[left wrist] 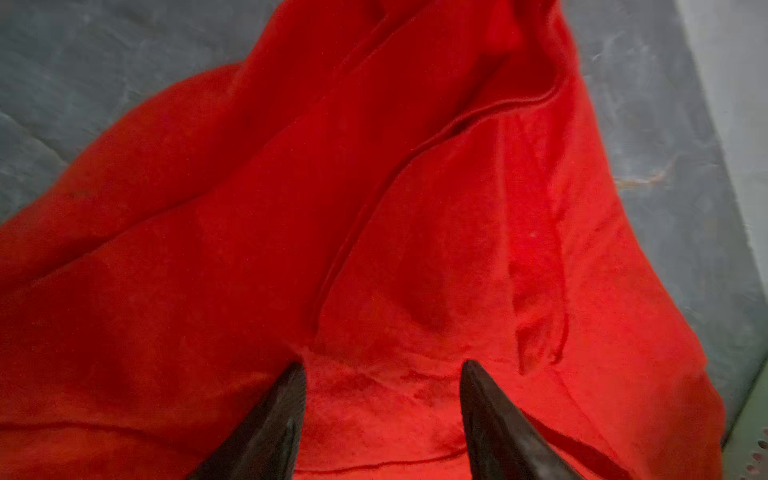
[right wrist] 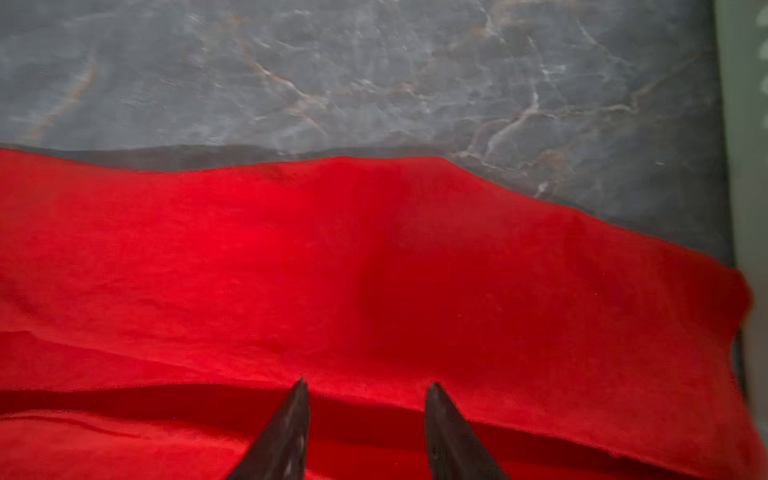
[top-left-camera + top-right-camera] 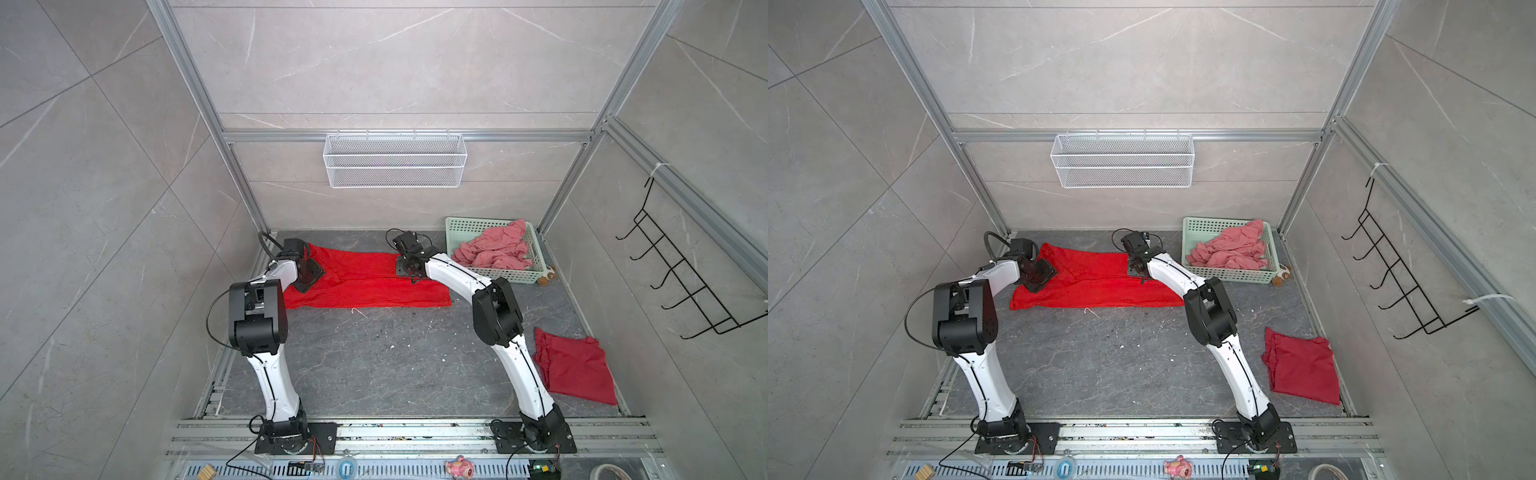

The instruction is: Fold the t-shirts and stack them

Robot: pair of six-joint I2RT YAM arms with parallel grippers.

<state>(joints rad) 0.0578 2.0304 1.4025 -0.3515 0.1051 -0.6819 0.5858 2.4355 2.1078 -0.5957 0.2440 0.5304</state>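
Observation:
A bright red t-shirt (image 3: pixel 365 282) (image 3: pixel 1100 282) lies spread along the back of the table, with one long layer folded over the other. My left gripper (image 1: pixel 382 365) is over its left end (image 3: pixel 309 272), jaws apart, with only loose cloth beneath them. My right gripper (image 2: pixel 368 384) is over the shirt's right part (image 3: pixel 409 266); it is open, its fingertips at the edge of the folded upper layer. A darker crimson t-shirt (image 3: pixel 575 365) lies folded at the front right. Salmon-pink t-shirts (image 3: pixel 494 249) are heaped in the basket.
The mint-green lattice basket (image 3: pixel 511 274) stands at the back right, with a small plush toy (image 3: pixel 546 276) beside it. A white wire basket (image 3: pixel 395 160) hangs on the back wall. A black hook rack (image 3: pixel 685 270) hangs on the right wall.

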